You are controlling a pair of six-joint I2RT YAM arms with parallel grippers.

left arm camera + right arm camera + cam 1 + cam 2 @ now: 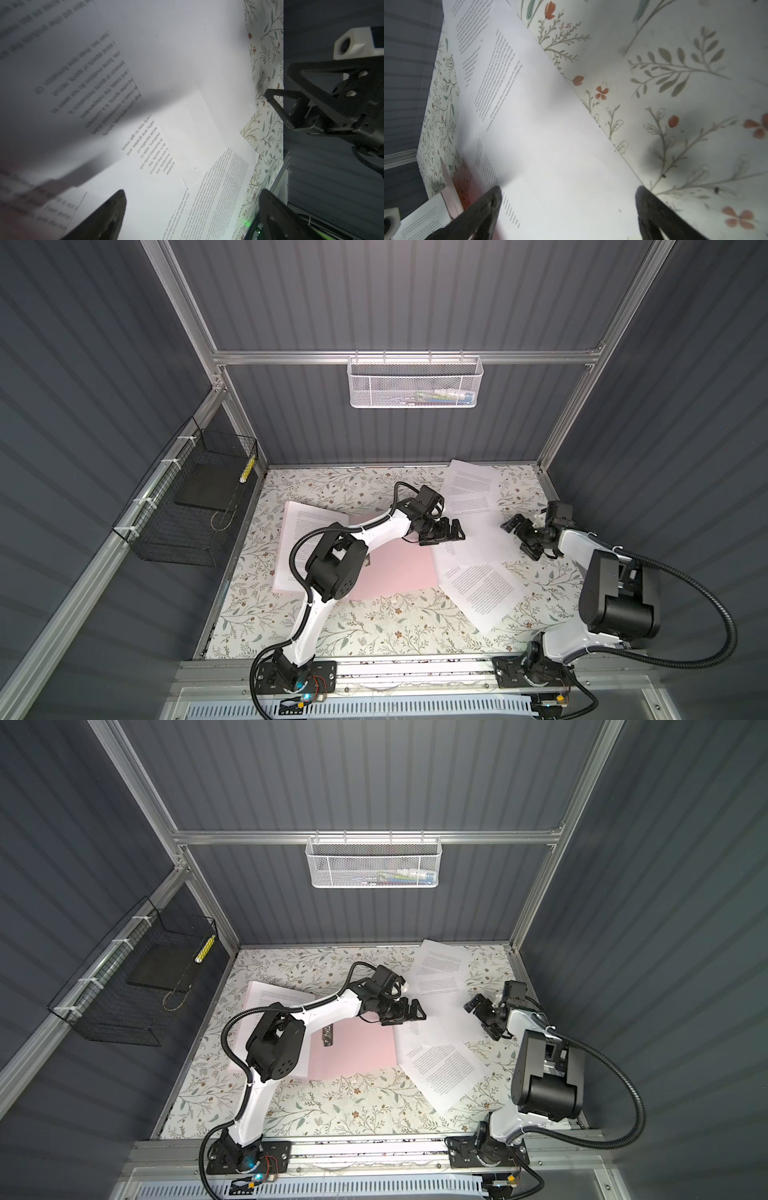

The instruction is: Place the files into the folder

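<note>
One floral-covered table (374, 626) carries everything.

Pink folder (395, 572) lies open and flat, left of centre. Its left half is covered by printed sheets (299, 531); I can't count them. Its right half is bare.

Rest of the files (478, 580): at least three overlapping sheets fanned from the far right to the near right. The pile's left edge laps onto the folder's right edge.

Left hand (457, 531): jaws spread wide and holding nothing. It hangs over the pile's left side, just beside the folder's right edge. In the left wrist view one sheet looks blurred and close to the lens. It may be curled up, can't confirm.

Right hand (519, 542): jaws equally wide, also holding nothing. It sits over the pile's right edge. The right wrist view shows one finger (483, 207) over paper and the other over bare table.

Silver clip (328, 1034) sits near the folder's spine, next to the left arm's elbow.

Step, my read: part of the stack is filed and the right pile is next, with both hands staged for a pickup and no grip made.

Next move probably needs:
- One finger under a sheet edge, since flat paper won't pinch from above.
- Likely one hand pinning while the other peels or slides.
- Drag left onto the bare pink half, stopping short of the clip.

Risk: grabbing several sheets at once, or creasing one.
</note>
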